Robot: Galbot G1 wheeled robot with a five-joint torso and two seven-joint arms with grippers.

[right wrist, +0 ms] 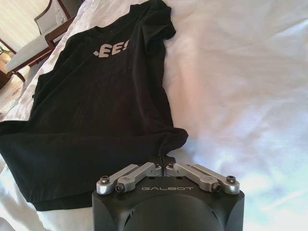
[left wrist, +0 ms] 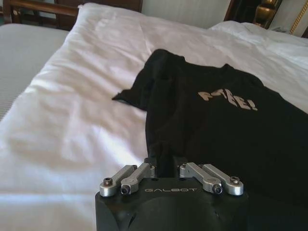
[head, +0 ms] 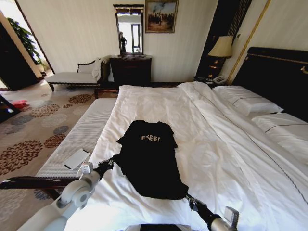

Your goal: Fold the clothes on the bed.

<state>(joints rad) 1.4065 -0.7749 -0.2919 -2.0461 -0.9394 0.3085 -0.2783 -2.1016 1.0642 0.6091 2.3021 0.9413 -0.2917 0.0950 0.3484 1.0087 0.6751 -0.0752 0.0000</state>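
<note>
A black T-shirt (head: 147,159) with white "FREE!" lettering lies on the white bed (head: 216,159), collar away from me. My left gripper (head: 107,166) is at the shirt's left side edge. In the left wrist view it (left wrist: 162,161) is slightly open at the dark fabric (left wrist: 216,134), and the near sleeve (left wrist: 132,94) lies bunched. My right gripper (head: 191,199) is at the lower right hem corner. The right wrist view shows it (right wrist: 161,161) shut on that corner of the shirt (right wrist: 96,106).
A grey padded bench (head: 82,139) runs along the bed's left side with a white card (head: 76,159) on it. Pillows (head: 250,103) and a dark headboard (head: 279,77) are to the right. A chaise (head: 77,77) and dresser (head: 131,70) stand by the far wall.
</note>
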